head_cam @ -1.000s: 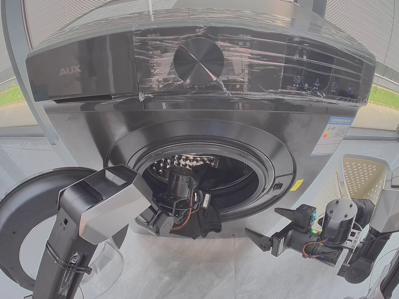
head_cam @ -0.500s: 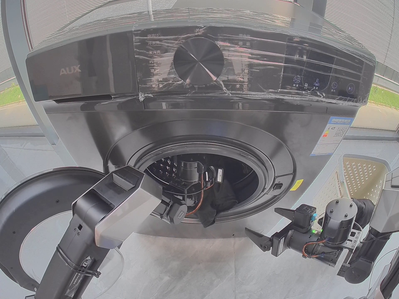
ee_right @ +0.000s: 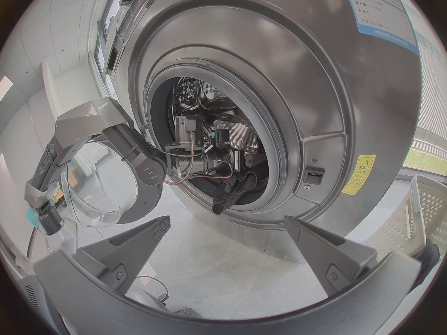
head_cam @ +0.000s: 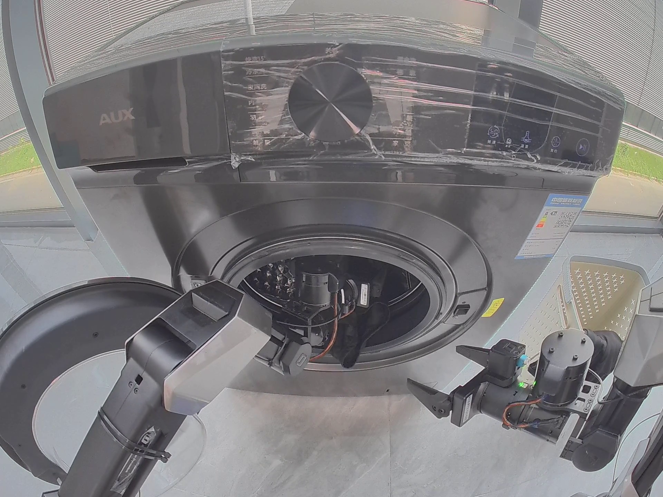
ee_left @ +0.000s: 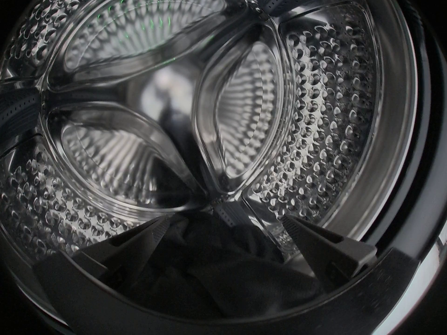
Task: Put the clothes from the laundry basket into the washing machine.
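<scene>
Left gripper (ee_left: 223, 224) is deep inside the washing machine (head_cam: 331, 195) drum, fingers spread wide. The dark garment (ee_left: 233, 275) lies bunched on the drum's bottom just below and between them, not pinched. In the head view a tail of that cloth hangs over the lower lip of the opening. Right gripper (head_cam: 435, 367) hovers outside, low and right of the opening, jaws apart. The white laundry basket (head_cam: 601, 291) stands at the machine's right, behind that arm. The door (head_cam: 48, 339) is swung open on the left.
</scene>
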Tool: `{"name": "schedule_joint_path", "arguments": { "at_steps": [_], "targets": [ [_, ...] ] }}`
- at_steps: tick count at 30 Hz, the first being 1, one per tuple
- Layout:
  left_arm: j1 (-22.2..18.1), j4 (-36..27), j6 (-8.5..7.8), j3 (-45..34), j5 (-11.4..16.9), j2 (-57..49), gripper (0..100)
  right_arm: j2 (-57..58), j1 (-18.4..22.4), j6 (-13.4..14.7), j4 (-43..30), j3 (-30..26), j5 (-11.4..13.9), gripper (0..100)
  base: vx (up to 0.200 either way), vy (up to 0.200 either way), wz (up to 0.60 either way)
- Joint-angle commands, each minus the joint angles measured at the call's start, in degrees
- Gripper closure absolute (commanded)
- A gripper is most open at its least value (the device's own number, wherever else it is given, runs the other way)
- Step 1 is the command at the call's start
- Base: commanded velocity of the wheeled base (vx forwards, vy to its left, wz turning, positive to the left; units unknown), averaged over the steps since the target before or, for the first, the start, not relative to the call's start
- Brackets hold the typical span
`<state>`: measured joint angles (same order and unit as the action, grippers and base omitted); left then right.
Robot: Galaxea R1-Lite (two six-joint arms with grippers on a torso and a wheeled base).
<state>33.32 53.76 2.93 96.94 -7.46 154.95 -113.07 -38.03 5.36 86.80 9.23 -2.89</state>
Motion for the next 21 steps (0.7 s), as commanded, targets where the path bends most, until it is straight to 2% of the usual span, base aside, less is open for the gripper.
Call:
{"name": "schedule_joint_path", "arguments": {
  "at_steps": [1, 4, 7, 19, 20, 21],
  "targets": [
    [0.78, -0.41, 0.15, -6.76, -0.01, -4.57, 0, -0.14, -0.02, 0.00, 0.04, -0.09, -0.01, 0, 0.000, 0.000, 0.00],
    [1.40, -1.99, -0.03, -14.50, 0.25, -7.91, 0, -0.14, -0.02, 0.00, 0.04, 0.00, -0.01, 0, 0.000, 0.000, 0.00],
    [1.66, -2.70, -0.03, -18.10, 0.69, -9.14, 0, -0.05, -0.11, 0.00, -0.05, 0.00, -0.01, 0, 0.000, 0.000, 0.00],
    [1.05, -2.08, -0.82, -18.98, 1.84, -5.10, 0, -0.40, -0.11, 0.00, 0.04, 0.00, -0.01, 0, 0.000, 0.000, 0.00],
    [0.96, -2.08, -0.90, -18.72, 1.84, -4.93, 100, -0.57, -0.11, 0.00, 0.04, 0.00, -0.01, 0, 0.000, 0.000, 0.00],
    [0.87, -2.08, -0.90, -18.54, 1.84, -4.84, 100, -0.57, -0.11, 0.00, 0.04, 0.00, -0.01, 0, 0.000, 0.000, 0.00]
  ]
}}
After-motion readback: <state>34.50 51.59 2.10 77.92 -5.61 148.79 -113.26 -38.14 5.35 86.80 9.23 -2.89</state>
